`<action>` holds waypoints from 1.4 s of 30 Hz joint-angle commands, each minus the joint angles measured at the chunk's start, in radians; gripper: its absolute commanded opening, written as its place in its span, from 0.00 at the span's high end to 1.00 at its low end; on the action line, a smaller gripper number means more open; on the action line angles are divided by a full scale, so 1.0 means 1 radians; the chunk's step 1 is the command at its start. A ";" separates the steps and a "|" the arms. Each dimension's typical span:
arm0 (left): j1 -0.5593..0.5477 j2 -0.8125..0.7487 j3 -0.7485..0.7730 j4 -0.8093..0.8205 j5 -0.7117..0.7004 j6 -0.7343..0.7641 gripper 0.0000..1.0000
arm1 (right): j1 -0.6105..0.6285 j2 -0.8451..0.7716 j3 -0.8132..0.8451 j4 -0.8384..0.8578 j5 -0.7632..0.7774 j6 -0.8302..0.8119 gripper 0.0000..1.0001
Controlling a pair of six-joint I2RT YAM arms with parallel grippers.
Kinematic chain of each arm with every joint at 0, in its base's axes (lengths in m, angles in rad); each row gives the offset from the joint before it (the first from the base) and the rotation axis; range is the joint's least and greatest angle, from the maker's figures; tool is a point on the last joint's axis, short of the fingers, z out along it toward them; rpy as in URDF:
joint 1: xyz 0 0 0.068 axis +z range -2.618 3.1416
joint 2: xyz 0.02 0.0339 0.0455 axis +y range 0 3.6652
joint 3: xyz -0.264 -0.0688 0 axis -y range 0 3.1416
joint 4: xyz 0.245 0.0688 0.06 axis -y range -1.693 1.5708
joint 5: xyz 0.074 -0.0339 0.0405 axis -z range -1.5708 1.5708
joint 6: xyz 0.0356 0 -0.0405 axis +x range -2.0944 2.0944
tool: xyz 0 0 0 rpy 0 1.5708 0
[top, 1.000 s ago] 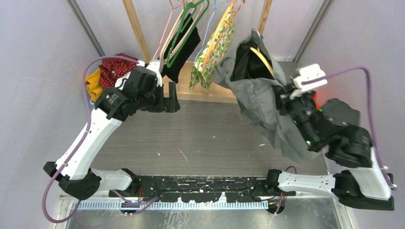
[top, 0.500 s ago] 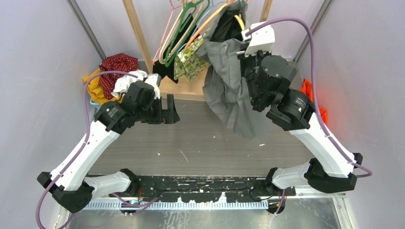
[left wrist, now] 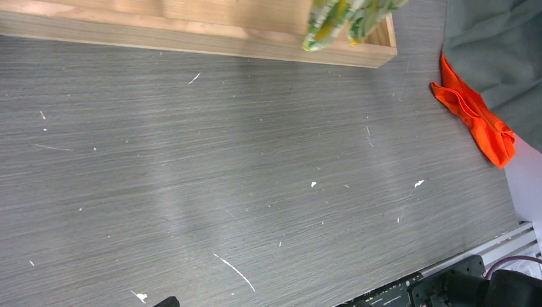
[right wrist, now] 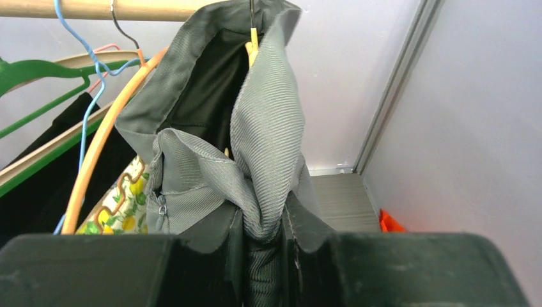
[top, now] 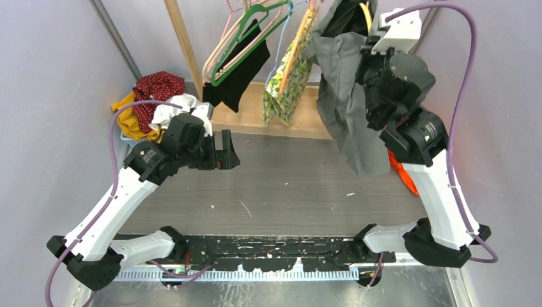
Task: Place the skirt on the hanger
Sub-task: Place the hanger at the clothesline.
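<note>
- Grey wood-grain bench (top: 287,185): nothing of the task lies on it. If the garment falls, it lands at the far right corner, near the crumpled orange cloth (left wrist: 476,118).
- Grey pleated skirt (top: 348,109): hangs above that far right corner, its waistband bunched at the top. You hold one fold, so a downward or sideways tug could drag the band off its hanger.
- Wooden rail (right wrist: 77,9): crowded. Swing left and you may snag the orange curved hanger (right wrist: 102,128) beside the skirt.
- Yellow hanger (right wrist: 253,45): sits inside the waistband, and its hook runs out of the top of the right wrist view. You cannot tell whether it sits on the rail. Only if it does would hanger and skirt probably stay up together when you let go.
- Right fingers (right wrist: 220,252): pinching a thick fold of skirt.
- Left fingers (top: 231,161): spread wide and holding nothing, above the bench's far left part and well apart from the skirt, so no help in a slip.
</note>
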 commanded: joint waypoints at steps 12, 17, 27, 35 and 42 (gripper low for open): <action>0.004 -0.033 -0.013 0.056 -0.005 -0.020 0.00 | -0.300 0.186 0.089 0.099 -0.509 0.262 0.99; 0.003 -0.031 -0.015 0.056 -0.007 -0.022 0.01 | -0.341 0.229 0.093 0.117 -0.579 0.294 0.99; 0.003 -0.053 -0.071 0.105 -0.046 -0.020 0.01 | -0.345 0.121 -0.173 0.147 -0.601 0.370 0.80; 0.003 -0.048 -0.137 0.231 -0.102 0.011 0.01 | -0.349 -0.030 -0.392 0.142 -0.560 0.364 0.53; 0.005 -0.016 -0.167 0.293 -0.227 0.061 0.01 | -0.366 -0.182 -0.607 0.158 -0.491 0.371 0.00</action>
